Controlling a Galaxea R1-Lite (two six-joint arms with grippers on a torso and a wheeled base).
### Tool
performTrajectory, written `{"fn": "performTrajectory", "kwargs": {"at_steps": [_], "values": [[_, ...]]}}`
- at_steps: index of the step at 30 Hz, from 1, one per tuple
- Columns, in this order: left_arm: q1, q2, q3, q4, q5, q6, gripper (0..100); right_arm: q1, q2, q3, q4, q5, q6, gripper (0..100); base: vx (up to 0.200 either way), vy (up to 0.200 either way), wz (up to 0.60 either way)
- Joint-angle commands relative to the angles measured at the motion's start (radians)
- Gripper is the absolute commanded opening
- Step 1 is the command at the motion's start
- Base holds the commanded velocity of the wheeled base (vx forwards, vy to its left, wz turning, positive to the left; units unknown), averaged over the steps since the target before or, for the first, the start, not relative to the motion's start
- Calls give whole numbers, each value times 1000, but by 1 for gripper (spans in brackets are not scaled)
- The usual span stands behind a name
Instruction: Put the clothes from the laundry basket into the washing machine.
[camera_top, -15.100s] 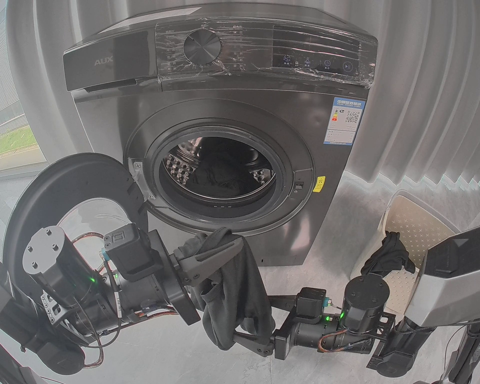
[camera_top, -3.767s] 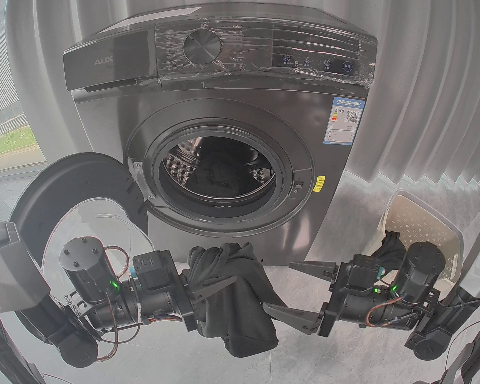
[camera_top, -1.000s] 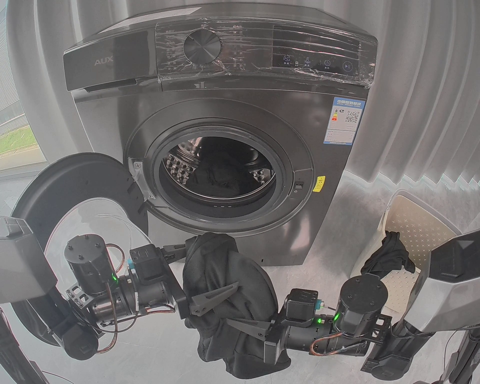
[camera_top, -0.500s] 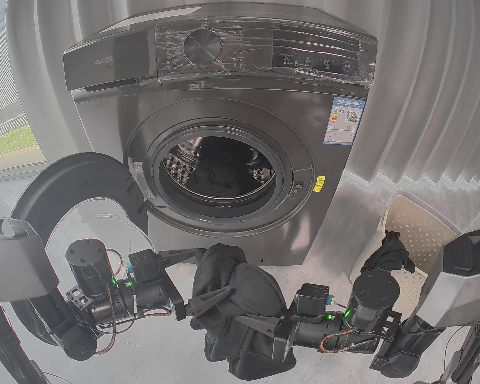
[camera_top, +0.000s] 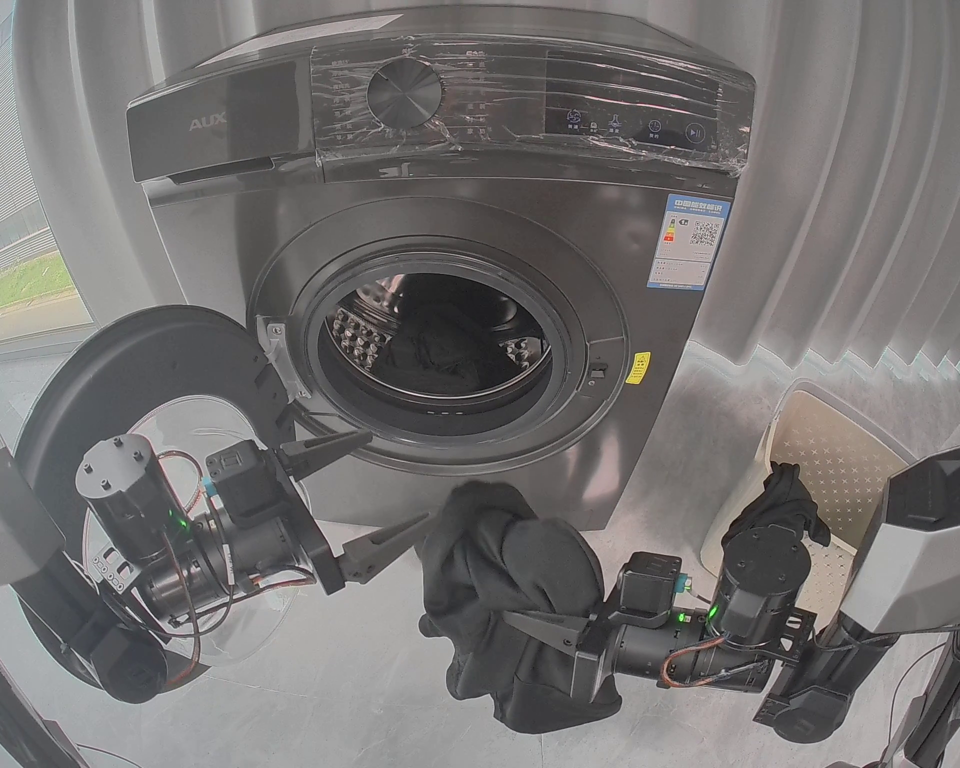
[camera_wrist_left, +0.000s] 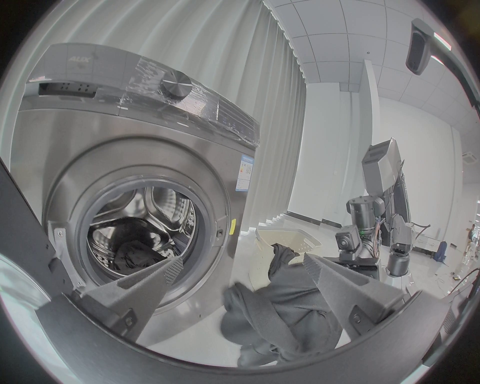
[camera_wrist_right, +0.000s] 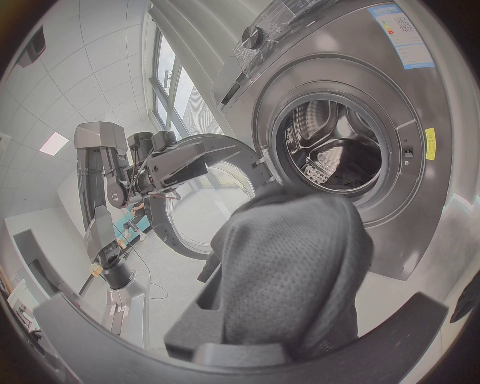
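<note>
The right claw (camera_top: 520, 612) is pinched on a dark garment (camera_top: 500, 560). One finger shows along the cloth's lower side and the other is hidden in the folds. The garment hangs from it in a bunched heap over the floor (camera_top: 330, 680), in front of the washing machine (camera_top: 660, 400) and below its opening.

Just beside the bundle, on its left, the left claw (camera_top: 398, 478) is spread wide and holds nothing, apart from the cloth.

The machine's door (camera_top: 130, 370) stands swung open to the left. Dark clothes (camera_top: 440, 350) already lie in the drum (camera_top: 350, 335).

To the right of the machine the pale laundry basket (camera_top: 840, 450) stands on the floor. A second dark garment (camera_top: 780, 510) is draped over its near rim.
</note>
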Motion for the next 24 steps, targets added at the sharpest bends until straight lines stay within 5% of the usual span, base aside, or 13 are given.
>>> {"fn": "performTrajectory", "kwargs": {"at_steps": [1, 6, 10, 14, 15, 16, 20, 24], "values": [[30, -20, -13, -1, -5, 0, 100, -2, 9, 11, 0, 1, 1, 0, 0, 0, 0], [33, -39, 6, -1, -26, 0, 100, -3, 15, 3, 0, 1, 3, 0, 0, 0, 0], [5, -35, 61, -1, -106, 11, 100, -2, 10, -5, 0, 2, 3, 0, 0, 0, 0], [-1, -19, 130, -1, -253, 80, 100, 3, 1, -34, 0, 10, 15, 0, 0, 0, 0], [-1, -19, 130, -1, -253, 80, 100, 4, 0, -34, 0, 10, 15, 0, 0, 0, 0], [-1, 11, 131, -1, -298, 118, 100, 10, -3, -49, 0, 10, 15, 0, 0, 0, 0], [2, 80, 145, 2, -327, 166, 100, 23, -8, -74, 0, 11, 18, 0, 0, 0, 0], [-1, 115, 148, 1, -330, 169, 100, 38, -9, -95, 0, 11, 26, 0, 0, 0, 0]]}}
